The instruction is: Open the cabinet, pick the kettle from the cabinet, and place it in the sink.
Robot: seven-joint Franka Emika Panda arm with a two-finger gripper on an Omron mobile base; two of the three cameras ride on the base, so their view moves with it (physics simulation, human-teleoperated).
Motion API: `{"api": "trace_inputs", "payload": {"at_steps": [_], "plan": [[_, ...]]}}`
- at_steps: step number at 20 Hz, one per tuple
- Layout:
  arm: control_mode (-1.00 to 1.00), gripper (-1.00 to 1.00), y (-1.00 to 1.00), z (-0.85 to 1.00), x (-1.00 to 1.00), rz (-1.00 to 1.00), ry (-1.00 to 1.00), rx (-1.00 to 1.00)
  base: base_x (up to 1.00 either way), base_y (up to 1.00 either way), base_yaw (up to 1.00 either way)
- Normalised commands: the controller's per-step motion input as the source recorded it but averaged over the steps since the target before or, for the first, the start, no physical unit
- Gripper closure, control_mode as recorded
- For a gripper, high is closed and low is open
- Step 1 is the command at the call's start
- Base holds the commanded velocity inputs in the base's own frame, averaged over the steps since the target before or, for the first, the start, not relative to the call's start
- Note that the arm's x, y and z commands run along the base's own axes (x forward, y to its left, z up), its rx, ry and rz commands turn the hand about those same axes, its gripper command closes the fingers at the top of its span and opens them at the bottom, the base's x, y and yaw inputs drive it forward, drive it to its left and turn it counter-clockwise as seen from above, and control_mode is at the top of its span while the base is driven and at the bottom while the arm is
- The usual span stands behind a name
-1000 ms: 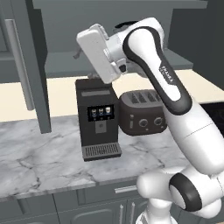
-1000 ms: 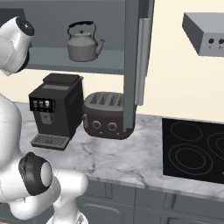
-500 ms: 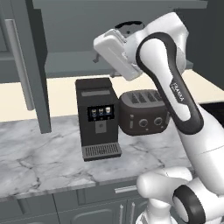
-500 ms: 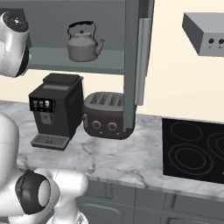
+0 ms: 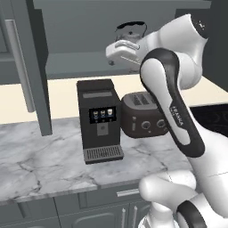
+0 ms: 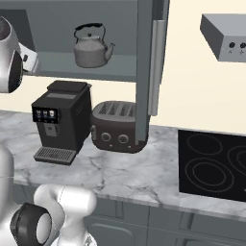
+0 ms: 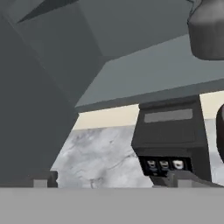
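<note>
One grey marble tabletop runs across the near ground, above low grey base cabinets; on it stand a black coffee machine and, just beside it, a dark brown toaster; a black stovetop lies flush farther right; behind rises a cream wall, with a grey range hood up high; the cabinet hangs open above the appliances, its handled door edge-on; the kettle sits upright on the grey shelf inside; the gripper hovers at shelf height near the kettle, jaws spread wide, holding and touching nothing.
</note>
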Motion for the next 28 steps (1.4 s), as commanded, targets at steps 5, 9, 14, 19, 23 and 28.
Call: {"api": "trace_inputs", "payload": {"at_steps": [5, 9, 14, 19, 23, 28], "plan": [[-1.00, -1.00, -0.39, 0.01, -0.01, -0.11, -0.25, -0.22, 0.00, 0.00, 0.00], [-1.00, -1.00, -0.38, 0.05, 0.00, -0.15, -0.15, -0.17, 0.00, 0.00, 0.00], [-1.00, -1.00, -0.28, 0.07, 0.04, -0.18, -0.22, -0.14, 0.00, 0.00, 0.00], [-1.00, -1.00, -0.20, 0.18, 0.25, -0.19, -0.03, -0.02, 0.00, 0.00, 0.00], [-1.00, -1.00, -0.17, 0.24, 0.31, -0.07, -0.03, 0.00, 0.00, 0.00, 0.00], [-1.00, -1.00, -0.08, 0.17, 0.37, 0.00, 0.00, 0.00, 0.00, 0.00, 0.00]]}}
